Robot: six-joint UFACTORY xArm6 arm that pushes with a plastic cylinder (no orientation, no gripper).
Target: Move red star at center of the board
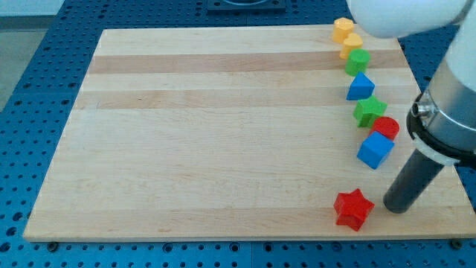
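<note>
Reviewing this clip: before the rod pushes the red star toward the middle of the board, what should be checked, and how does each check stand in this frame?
1. My tip is beside the red star, on its right in the view: ok.
2. Tip touches the star: not ok, a small gap shows.
3. Tip on the side away from the centre, so a push heads inward: ok, though the centre also lies toward the view's top.
4. Path from the star to the board centre holds no block: ok.
5. Blue cube and red cylinder stand clear of the star: ok.
6. Star fully on the board near the bottom edge: ok.
</note>
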